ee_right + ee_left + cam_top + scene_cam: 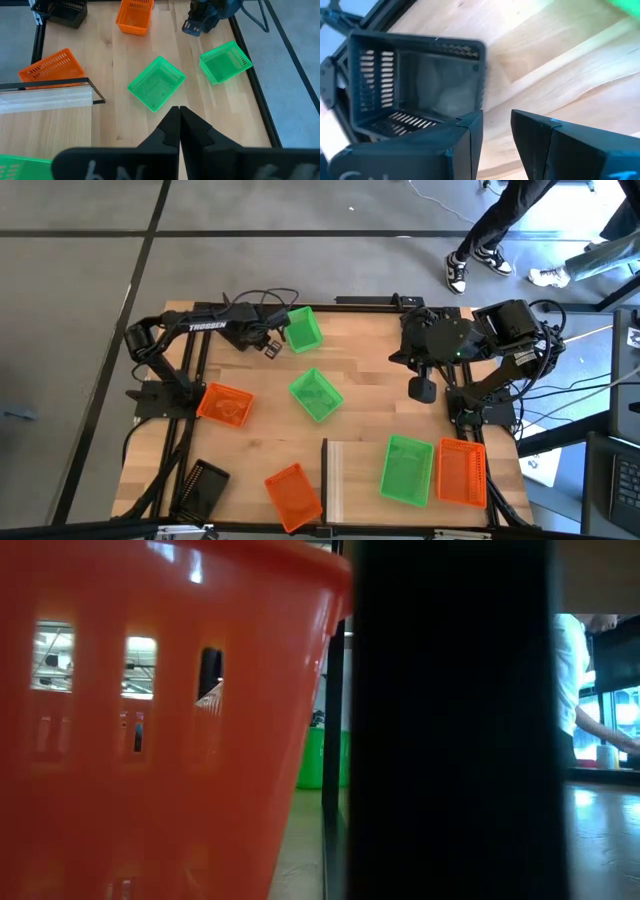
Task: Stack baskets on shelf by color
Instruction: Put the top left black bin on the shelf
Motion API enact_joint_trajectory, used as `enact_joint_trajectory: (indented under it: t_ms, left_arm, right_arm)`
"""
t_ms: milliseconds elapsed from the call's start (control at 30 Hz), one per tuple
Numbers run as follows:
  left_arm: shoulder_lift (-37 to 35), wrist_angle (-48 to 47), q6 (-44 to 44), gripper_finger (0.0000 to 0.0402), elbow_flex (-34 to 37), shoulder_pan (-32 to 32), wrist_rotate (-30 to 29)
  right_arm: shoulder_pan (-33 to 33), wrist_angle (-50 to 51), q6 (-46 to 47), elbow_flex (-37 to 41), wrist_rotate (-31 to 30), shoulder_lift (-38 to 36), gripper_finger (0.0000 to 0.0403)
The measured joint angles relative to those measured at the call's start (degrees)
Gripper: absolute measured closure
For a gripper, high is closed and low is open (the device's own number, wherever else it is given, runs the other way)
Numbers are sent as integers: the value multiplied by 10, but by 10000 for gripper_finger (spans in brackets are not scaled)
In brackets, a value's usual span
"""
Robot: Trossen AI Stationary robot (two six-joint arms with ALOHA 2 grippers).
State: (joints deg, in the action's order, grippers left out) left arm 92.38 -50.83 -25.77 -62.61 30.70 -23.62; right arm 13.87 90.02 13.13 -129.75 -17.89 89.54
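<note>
My left gripper (pixel 270 346) (pixel 497 137) is open near the table's far edge, beside a green basket (pixel 303 328). A black basket (pixel 415 82) stands upright just beside one of its fingers; in the high view the arm hides it. My right gripper (pixel 422 388) (pixel 179 125) is shut on nothing, above the table's right part. Another green basket (pixel 316 394) sits mid-table. The pale shelf (pixel 348 480) carries a green basket (pixel 407 470) and an orange basket (pixel 462 472). Two more orange baskets (pixel 225 402) (pixel 293 495) and a second black basket (pixel 202 485) lie to the left. My left gripper has one finger (pixel 465 137) right by the black basket's rim corner (pixel 472 116). I cannot tell whether it touches the basket. Only bare wood shows between the two fingers.
In the low view an orange basket (pixel 150 720) fills the left and a dark post (pixel 450 720) the middle. A person's legs (pixel 490 240) stand beyond the far right corner. Bare wood lies between the mid-table green basket and my right gripper.
</note>
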Motion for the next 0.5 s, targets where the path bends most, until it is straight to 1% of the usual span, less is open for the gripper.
enact_joint_trajectory:
  t_ms: [233,367,500]
  left_arm:
    - [12,-13,7,308,5,27,8]
    - [12,-10,7,308,11,44,38]
    - [12,-9,9,308,19,54,47]
  right_arm:
    - [0,0,-1,0,0,0,400]
    - [0,0,-1,0,0,0,400]
    - [0,0,-1,0,0,0,400]
